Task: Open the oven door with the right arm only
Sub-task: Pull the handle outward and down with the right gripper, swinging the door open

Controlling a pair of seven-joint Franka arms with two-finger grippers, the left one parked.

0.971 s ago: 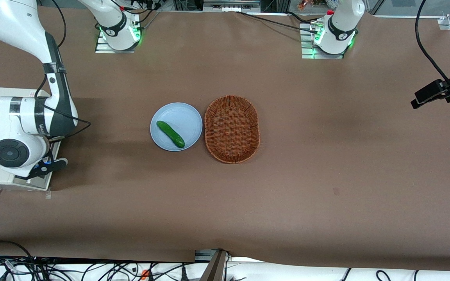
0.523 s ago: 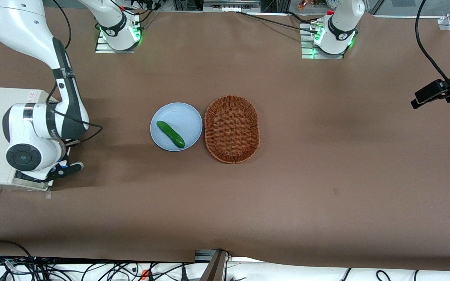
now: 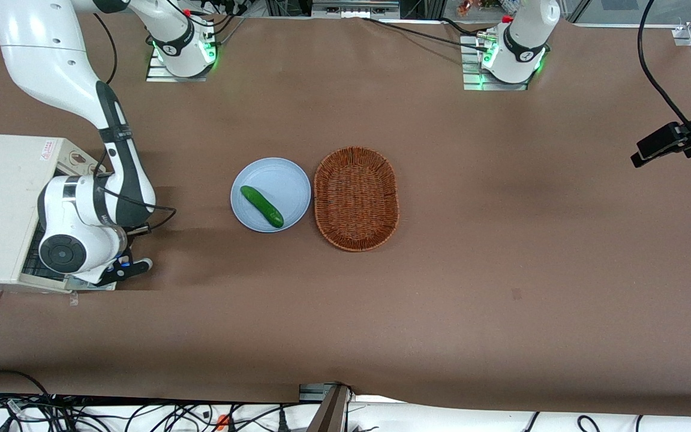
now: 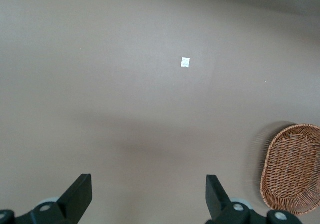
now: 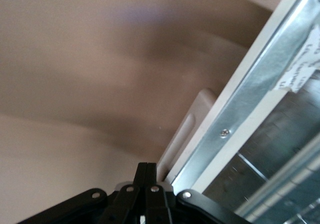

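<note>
The oven [image 3: 3, 204] sits at the working arm's end of the brown surface [image 3: 471, 270], close to that end's edge, its cream-white top facing up with a small red-print sticker near one corner. The right arm [image 3: 90, 204] bends down over the side of the oven that faces the plate, its round dark joint cap showing at the wrist. The gripper [image 3: 126, 269] hangs low just past the oven's front, near the corner nearest the front camera, a blue light glowing on it. In the right wrist view the two black fingers [image 5: 146, 184] lie pressed together with no gap showing between them, and nothing can be seen held between them. Just beside the fingers runs the oven door [image 5: 260, 99]: a silver metal frame strip with a small screw, a cream edge along it, and dark glass with a wire rack visible through or past it. In the front view a dark strip with grille lines shows below the oven's top edge under the arm, so the door appears swung partly out from the box; how far is hard to tell. From the fingers toward the parked arm's end, bare surface stretches to a pale blue plate [image 3: 285, 180] carrying a green cucumber [image 3: 261, 206], and a wicker basket [image 3: 355, 198] just beside the plate; both are well apart from the gripper.
</note>
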